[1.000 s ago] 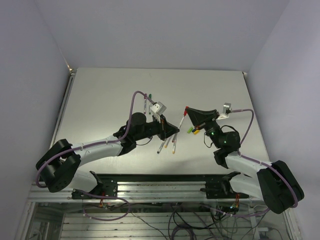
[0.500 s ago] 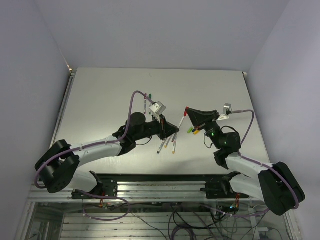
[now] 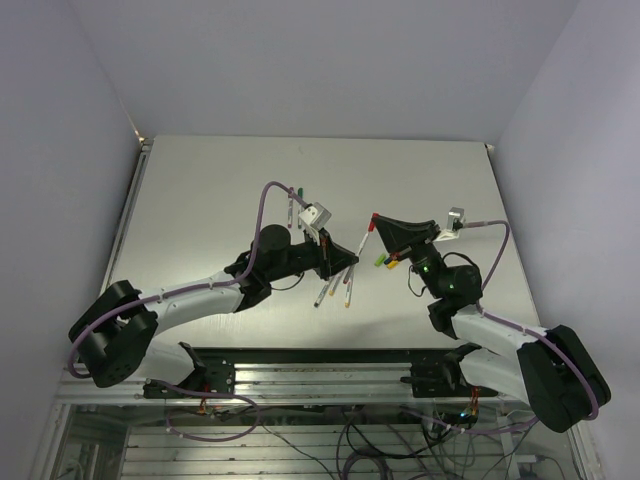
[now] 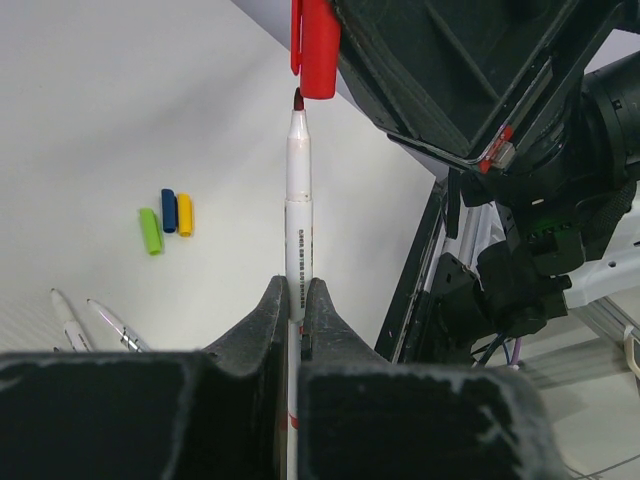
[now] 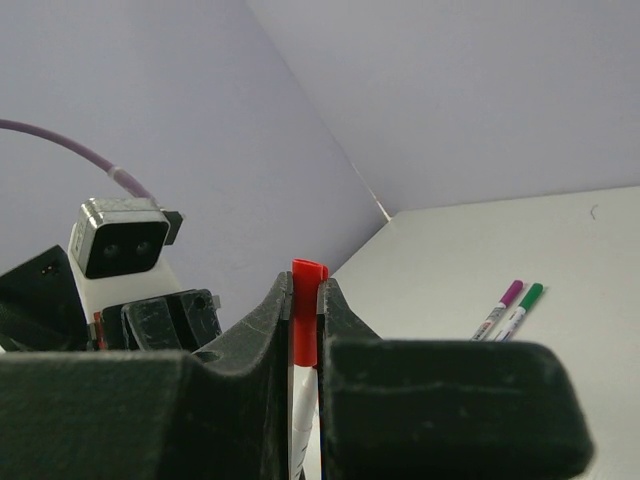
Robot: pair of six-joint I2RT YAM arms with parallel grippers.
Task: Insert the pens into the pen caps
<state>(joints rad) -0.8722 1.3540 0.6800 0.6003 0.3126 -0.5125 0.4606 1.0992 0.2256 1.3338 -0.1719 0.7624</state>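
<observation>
- The left gripper (image 4: 296,292) is clamped on a red-tipped pen (image 4: 298,200).
- The pen's tip sits just under the red cap (image 4: 319,48), which is pinched in the right gripper (image 5: 305,290).
- Nothing has visibly shifted in the past second; the pen is lined up but not yet pushed in.

Two robot arms (image 3: 200,290) (image 3: 490,330), two grippers (image 4: 293,300) (image 5: 305,300), one red-tipped pen (image 4: 298,200), one red cap (image 4: 318,50), three loose caps (image 4: 150,230) (image 4: 168,210) (image 4: 184,214) green, blue and yellow, three bare pens (image 3: 320,296) (image 3: 330,289) (image 3: 348,290) on the table (image 3: 200,180), two capped pens (image 5: 497,312) (image 5: 522,304).
</observation>
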